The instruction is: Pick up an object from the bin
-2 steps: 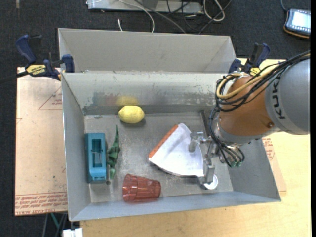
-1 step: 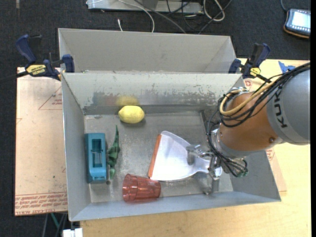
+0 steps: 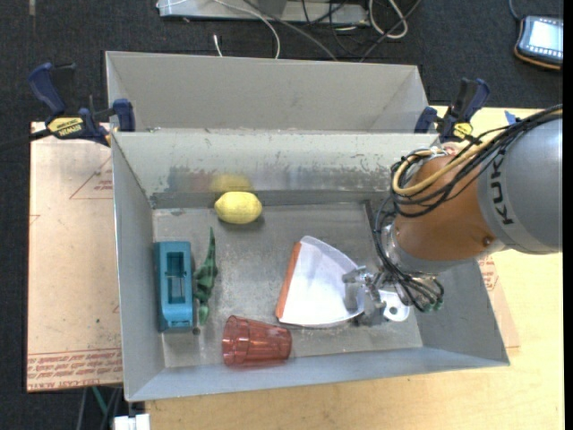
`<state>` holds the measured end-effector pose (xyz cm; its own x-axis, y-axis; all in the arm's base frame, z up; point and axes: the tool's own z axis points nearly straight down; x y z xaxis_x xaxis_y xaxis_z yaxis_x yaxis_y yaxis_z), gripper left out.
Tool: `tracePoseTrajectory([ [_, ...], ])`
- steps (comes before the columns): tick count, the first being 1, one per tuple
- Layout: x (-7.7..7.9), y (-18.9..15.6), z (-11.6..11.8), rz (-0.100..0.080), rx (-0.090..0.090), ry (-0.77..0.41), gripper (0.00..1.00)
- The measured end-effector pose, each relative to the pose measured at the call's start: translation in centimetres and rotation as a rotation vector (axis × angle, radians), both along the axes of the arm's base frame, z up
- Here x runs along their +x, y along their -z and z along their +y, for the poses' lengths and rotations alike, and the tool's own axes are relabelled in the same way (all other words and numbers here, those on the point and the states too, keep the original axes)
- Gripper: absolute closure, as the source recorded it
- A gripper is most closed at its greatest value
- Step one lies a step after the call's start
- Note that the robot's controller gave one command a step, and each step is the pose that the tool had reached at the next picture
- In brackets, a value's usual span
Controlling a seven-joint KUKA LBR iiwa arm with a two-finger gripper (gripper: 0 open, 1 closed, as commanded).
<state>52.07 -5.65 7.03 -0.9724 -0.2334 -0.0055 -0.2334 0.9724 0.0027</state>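
Gripper (image 3: 361, 298), spread or closed unclear, at right edge of white orange-edged scoop (image 3: 313, 285); red cup (image 3: 255, 341) near, lemon (image 3: 238, 208) well apart

- My arm (image 3: 537, 191) is a thick, rounded grey tube with the black letters "KU" printed on it.
- A smooth, bulging orange cover (image 3: 443, 231) wraps my wrist.
- Black and yellow cables (image 3: 428, 170) loop over it.
- My gripper (image 3: 369, 301) is small, silvery-grey metal.
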Motion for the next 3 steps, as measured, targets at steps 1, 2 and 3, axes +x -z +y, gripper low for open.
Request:
tracePoseTrajectory([
  [1,0.0,0.0,0.0,0.0,0.0,0.0,1.0],
  [2,-0.2,-1.0,0.1,0.005,0.001,-0.001,1.0],
  [3,0.0,-2.9,0.1,0.0,0.001,0.0,1.0],
])
